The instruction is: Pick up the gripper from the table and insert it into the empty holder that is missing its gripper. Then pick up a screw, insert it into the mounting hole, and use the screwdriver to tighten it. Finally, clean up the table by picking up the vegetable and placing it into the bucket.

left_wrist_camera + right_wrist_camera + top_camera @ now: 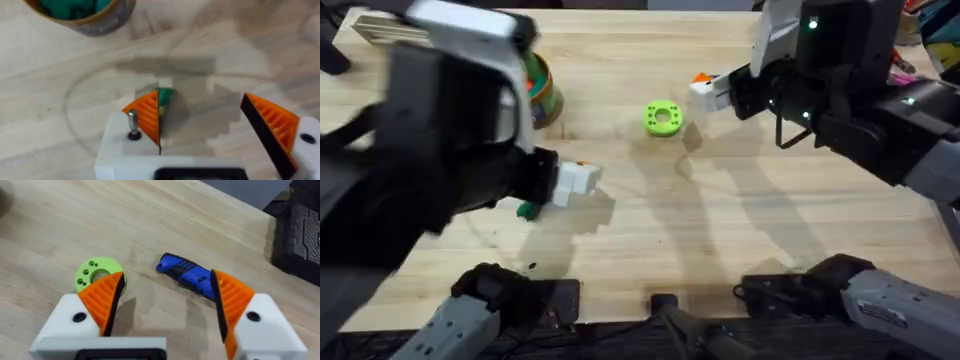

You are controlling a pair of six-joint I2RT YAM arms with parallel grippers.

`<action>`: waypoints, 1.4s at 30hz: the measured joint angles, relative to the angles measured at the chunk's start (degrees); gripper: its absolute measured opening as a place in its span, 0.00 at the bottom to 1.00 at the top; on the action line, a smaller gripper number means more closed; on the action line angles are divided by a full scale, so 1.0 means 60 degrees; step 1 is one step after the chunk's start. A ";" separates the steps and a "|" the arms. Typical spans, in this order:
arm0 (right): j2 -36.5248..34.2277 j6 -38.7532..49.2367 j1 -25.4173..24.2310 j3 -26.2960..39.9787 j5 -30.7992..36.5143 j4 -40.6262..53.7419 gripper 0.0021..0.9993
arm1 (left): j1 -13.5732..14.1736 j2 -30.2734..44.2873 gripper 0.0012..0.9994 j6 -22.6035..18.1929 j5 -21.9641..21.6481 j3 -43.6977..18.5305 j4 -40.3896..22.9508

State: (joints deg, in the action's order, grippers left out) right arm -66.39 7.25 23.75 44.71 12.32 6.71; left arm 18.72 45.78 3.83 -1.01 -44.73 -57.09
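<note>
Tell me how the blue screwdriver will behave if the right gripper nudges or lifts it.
The screwdriver lies on its side on the table; its rounded handle may roll. It looks rigid and probably light, so the open right gripper should lift it easily.

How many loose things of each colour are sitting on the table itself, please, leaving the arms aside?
Green: 2 (ring, vegetable)
Blue: 1 (screwdriver)
Brownish: 1 (bucket)
Total: more than 4, counting the other things at the back of the table
</note>
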 joint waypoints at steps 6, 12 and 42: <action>0.0000 0.0000 0.0000 0.0000 0.0002 0.0056 0.99 | 0.0000 0.1727 0.99 -0.0157 -0.0727 0.0000 -0.0946; 0.0000 0.0000 0.0000 0.0000 0.0000 0.0227 0.99 | 0.0000 0.2905 0.99 -0.0226 -0.1325 0.0000 -0.0926; -0.0080 -0.0003 0.0000 0.0000 0.0004 0.0388 0.99 | -0.0036 0.6059 0.02 -0.0279 -0.1724 -0.1677 -0.2571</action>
State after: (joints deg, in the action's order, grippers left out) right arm -66.87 7.23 23.75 44.71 12.34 9.04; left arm 18.50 82.13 2.15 -11.35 -54.79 -72.51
